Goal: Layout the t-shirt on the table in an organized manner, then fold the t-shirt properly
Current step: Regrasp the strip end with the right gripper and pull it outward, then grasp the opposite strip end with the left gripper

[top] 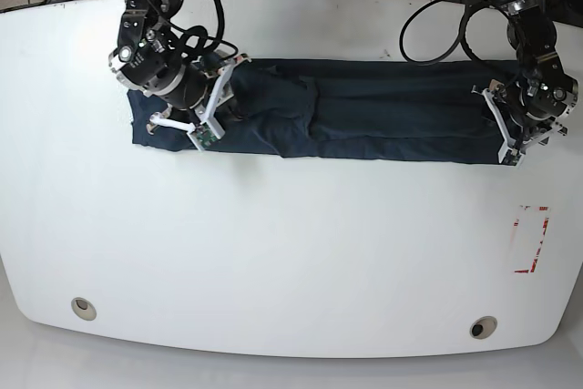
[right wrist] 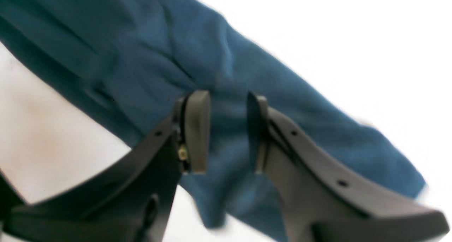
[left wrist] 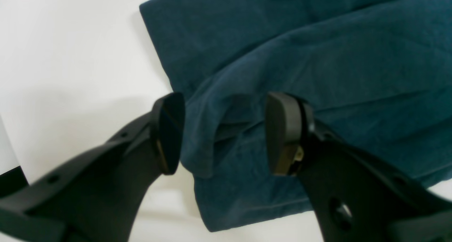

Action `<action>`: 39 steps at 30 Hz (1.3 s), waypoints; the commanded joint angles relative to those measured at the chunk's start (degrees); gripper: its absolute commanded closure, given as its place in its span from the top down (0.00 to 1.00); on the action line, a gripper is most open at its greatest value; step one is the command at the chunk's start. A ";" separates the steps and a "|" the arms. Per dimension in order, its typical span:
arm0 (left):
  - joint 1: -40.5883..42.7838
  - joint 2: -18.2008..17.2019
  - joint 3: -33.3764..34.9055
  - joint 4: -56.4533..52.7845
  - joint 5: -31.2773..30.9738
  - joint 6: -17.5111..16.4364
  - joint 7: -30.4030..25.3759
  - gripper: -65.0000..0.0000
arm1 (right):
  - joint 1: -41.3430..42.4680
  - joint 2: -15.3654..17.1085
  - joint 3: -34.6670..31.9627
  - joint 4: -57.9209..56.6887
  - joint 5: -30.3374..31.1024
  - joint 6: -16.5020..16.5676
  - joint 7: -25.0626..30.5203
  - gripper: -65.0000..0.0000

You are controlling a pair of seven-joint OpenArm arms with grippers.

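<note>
With the left claw (left wrist: 226,134) and right claw (right wrist: 227,132) parted, holding nothing, above opposite ends of the t-shirt (top: 392,107) lying creased across the far side of the tabletop (top: 273,252), closing on upper layers alone may bunch the fabric and skew the fold.

No text, label, brand or number can be read. The one sign-like mark is a broken red rectangular outline on the tabletop (top: 291,252), toward the right side; it carries no readable lettering.
</note>
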 commanded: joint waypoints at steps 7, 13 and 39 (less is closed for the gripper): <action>-0.88 -1.00 -0.28 0.89 -0.32 0.12 -0.74 0.52 | -4.31 2.95 2.06 0.10 0.15 -0.21 0.34 0.26; -0.88 -1.00 -0.28 0.89 -0.32 0.12 -0.74 0.52 | -5.98 2.60 2.33 -4.65 0.15 -0.21 2.54 0.26; -4.75 -1.00 -11.45 1.68 -16.50 0.12 5.86 0.53 | 0.17 3.21 8.13 -1.22 -0.47 -0.21 2.72 0.26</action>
